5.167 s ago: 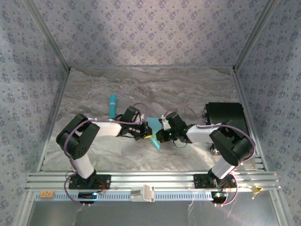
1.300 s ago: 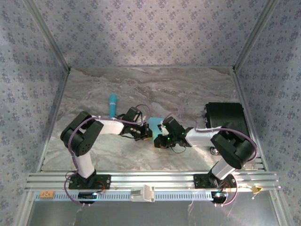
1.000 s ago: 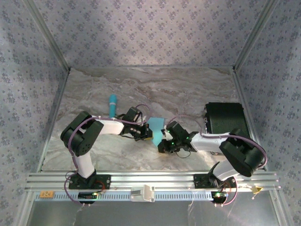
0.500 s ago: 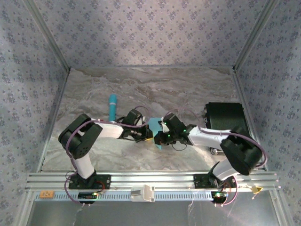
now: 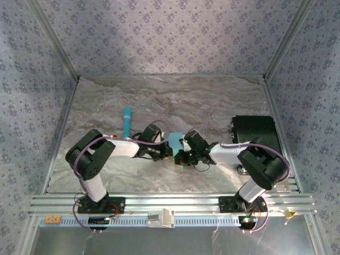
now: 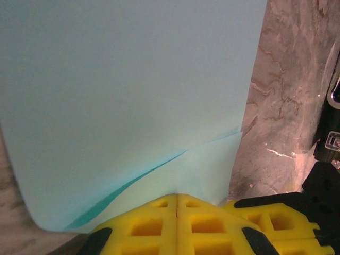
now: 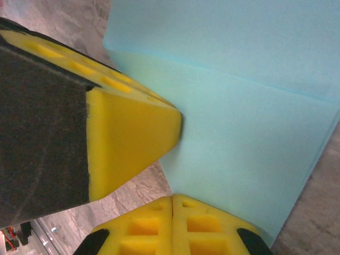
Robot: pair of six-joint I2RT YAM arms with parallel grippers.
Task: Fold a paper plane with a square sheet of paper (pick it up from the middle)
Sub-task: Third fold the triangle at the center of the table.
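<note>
– At the middle of the marble-patterned table (image 5: 212, 101), what stage of the task is shown?

– Partway through folding, by judgement. The thin, light cyan-blue sheet of paper (image 5: 177, 141) sits between the two wrists. Whether its lower edge touches the table cannot be told. In the left wrist view the sheet of paper (image 6: 133, 90) has a second layer with a slanting edge near the fingers. In the right wrist view the sheet of paper (image 7: 239, 106) shows a straight step where one layer lies over another. So at least one fold is made. No pointed nose or creased wings appear, so the dart shape is yet to be formed.

– And the grips?

– The left gripper (image 5: 167, 153) (image 6: 177, 197) has its yellow fingers (image 6: 143, 223) pressed together, with the paper running into their seam. The right gripper (image 5: 181, 155) (image 7: 172, 199) is likewise closed, pinching the sheet just beside the left fingertip (image 7: 133, 127).

– What differs from earlier?

– A second ago the right gripper lay nearer the arm bases, apart from the left, with its elbow swung outward. It is now back at the sheet. Five seconds ago a pointed blue corner hung toward the near edge; now only a small patch shows from above. The slim turquoise stick (image 5: 127, 119) and the black box (image 5: 254, 133) are unmoved.
</note>
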